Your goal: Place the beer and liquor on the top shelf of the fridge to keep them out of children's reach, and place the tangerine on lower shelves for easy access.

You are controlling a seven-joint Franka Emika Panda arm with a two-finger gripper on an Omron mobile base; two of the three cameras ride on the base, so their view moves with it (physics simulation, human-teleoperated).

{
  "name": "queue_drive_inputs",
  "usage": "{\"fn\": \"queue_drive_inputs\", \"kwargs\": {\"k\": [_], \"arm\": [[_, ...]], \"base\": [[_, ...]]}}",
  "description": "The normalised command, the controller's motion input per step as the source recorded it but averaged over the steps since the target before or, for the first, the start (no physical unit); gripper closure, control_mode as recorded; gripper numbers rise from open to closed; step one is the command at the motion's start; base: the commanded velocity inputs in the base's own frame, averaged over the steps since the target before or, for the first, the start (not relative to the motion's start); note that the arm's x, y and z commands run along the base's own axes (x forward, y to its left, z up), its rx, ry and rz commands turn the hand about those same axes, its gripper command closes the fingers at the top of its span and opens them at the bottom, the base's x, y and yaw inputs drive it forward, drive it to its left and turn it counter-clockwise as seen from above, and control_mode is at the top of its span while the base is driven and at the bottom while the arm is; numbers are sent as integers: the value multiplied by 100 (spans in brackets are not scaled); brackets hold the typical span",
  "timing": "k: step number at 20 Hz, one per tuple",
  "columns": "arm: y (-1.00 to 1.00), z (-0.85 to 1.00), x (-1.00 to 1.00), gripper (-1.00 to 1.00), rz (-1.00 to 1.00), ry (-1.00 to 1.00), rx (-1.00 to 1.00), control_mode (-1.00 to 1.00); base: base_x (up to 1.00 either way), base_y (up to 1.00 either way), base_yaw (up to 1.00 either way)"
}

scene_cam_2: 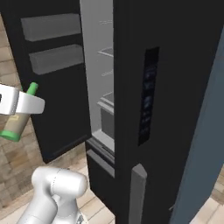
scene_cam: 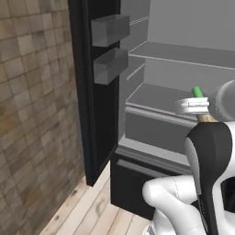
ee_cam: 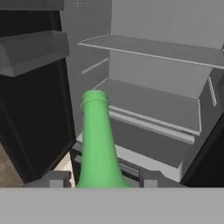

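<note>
You're gripping that slim green glass beer bottle (ee_cam: 97,144) snugly in the two-finger gripper (ee_cam: 99,180), around its body; slick, fragile glass, neck pointing ahead.

beer (ee_cam: 96,144): green, tan label | fridge (scene_cam: 183,27): grey inside, black door | wall (scene_cam: 32,101): brown tiles

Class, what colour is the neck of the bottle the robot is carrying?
Bright green. The beer neck shows best in the hand view, rising between the pincer tips.
</note>
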Motion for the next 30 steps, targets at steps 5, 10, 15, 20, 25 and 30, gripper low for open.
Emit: {"fn": "queue_drive_inputs", "kwargs": {"k": [5,10,15,20,25,30], "arm": [[0,0,0,100,0,0,0,100],[0,0,0,100,0,0,0,100],[0,0,0,100,0,0,0,100],[0,0,0,100,0,0,0,100],[0,0,0,100,0,0,0,100],[0,0,0,100,0,0,0,100]], "base": [[45,-20,-39],[26,2,-40],[12,21,-37],[13,32,-38],[20,49,-36],[31,62,-30]]}}
